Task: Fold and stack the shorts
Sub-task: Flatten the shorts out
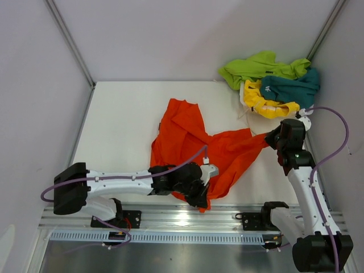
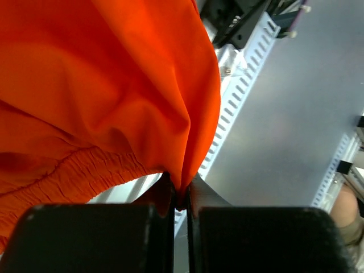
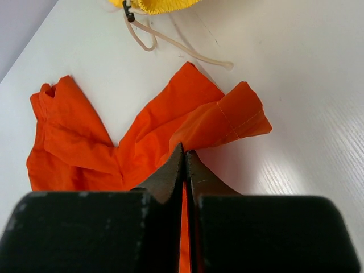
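The orange shorts (image 1: 193, 136) lie spread and crumpled on the white table, one leg toward the back, the other toward the right. My left gripper (image 1: 200, 199) is shut on their near edge close to the elastic waistband (image 2: 68, 176) and holds it near the table's front edge. My right gripper (image 1: 272, 136) is shut on the hem of the right leg (image 3: 227, 119). In the left wrist view the orange fabric (image 2: 114, 85) hangs from the pinch (image 2: 181, 190). A heap of lime green (image 1: 256, 67), teal (image 1: 296, 86) and yellow (image 1: 261, 102) shorts sits at the back right.
A metal rail with slotted cable duct (image 1: 187, 219) runs along the near edge by the arm bases. Grey walls close in the table at left, back and right. A beige drawstring (image 3: 170, 42) from the yellow shorts trails on the table near the orange hem.
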{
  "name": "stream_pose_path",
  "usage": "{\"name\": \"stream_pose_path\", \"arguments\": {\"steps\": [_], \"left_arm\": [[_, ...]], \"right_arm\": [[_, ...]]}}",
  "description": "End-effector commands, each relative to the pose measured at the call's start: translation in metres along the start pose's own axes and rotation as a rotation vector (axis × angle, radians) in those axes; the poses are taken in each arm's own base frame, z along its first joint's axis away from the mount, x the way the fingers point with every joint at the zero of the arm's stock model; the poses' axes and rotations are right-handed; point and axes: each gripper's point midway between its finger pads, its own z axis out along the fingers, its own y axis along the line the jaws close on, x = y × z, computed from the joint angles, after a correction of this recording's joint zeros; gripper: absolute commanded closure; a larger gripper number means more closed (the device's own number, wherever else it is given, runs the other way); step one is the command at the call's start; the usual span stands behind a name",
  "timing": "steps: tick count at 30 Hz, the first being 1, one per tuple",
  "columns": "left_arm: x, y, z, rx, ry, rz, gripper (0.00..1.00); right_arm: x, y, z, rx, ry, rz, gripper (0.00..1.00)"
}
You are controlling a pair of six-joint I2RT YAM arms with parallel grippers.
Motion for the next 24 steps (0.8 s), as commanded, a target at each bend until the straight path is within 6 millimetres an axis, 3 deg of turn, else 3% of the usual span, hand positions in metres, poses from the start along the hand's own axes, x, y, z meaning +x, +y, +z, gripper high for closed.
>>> {"name": "stream_pose_path", "arguments": {"steps": [1,3,6,7,8,10,13,14,15,17,19,20,21,23,24], "left_arm": [[-0.013,-0.030,0.005,0.103,-0.047,-0.012,1.00],[-0.009,-0.033,0.007,0.116,-0.040,-0.008,0.95],[0.000,-0.039,0.011,0.142,-0.012,-0.003,0.50],[0.003,-0.040,0.013,0.147,-0.004,0.009,0.39],[0.006,-0.043,0.012,0.151,0.000,0.021,0.34],[0.004,-0.046,0.008,0.157,-0.010,0.036,0.01],[-0.003,-0.035,-0.002,0.091,-0.039,0.043,0.01],[-0.009,-0.029,-0.012,0.073,-0.061,0.030,0.01],[-0.015,-0.023,-0.017,0.051,-0.085,0.013,0.01],[-0.026,0.000,-0.038,0.005,-0.145,-0.049,0.01],[-0.035,0.020,-0.055,-0.046,-0.214,-0.094,0.01],[-0.035,0.043,-0.065,-0.114,-0.234,-0.143,0.01],[-0.042,0.049,-0.083,-0.138,-0.293,-0.158,0.01],[-0.043,0.083,-0.106,-0.267,-0.358,-0.224,0.01],[-0.047,0.087,-0.121,-0.289,-0.409,-0.234,0.01]], "right_arm": [[-0.019,0.003,-0.003,0.003,-0.051,-0.037,1.00],[-0.019,0.004,0.001,0.015,-0.030,-0.054,1.00],[-0.014,-0.008,0.004,0.073,-0.013,-0.076,1.00],[-0.014,-0.014,0.004,0.094,-0.021,-0.081,1.00],[-0.012,-0.017,0.003,0.102,-0.023,-0.082,1.00],[-0.012,-0.040,0.001,0.148,-0.039,-0.060,1.00],[-0.006,-0.061,-0.002,0.187,-0.019,-0.054,0.94],[-0.003,-0.063,-0.003,0.188,-0.009,-0.058,0.62],[0.001,-0.066,-0.003,0.186,0.012,-0.075,0.42],[0.006,-0.066,-0.007,0.172,0.024,-0.081,0.13],[0.008,-0.066,-0.012,0.170,0.025,-0.070,0.04],[0.009,-0.064,-0.014,0.163,0.021,-0.070,0.01],[0.009,-0.061,-0.016,0.157,0.018,-0.070,0.01],[0.008,-0.057,-0.018,0.149,0.017,-0.076,0.01],[0.011,-0.047,-0.018,0.105,0.031,-0.094,0.00]]}}
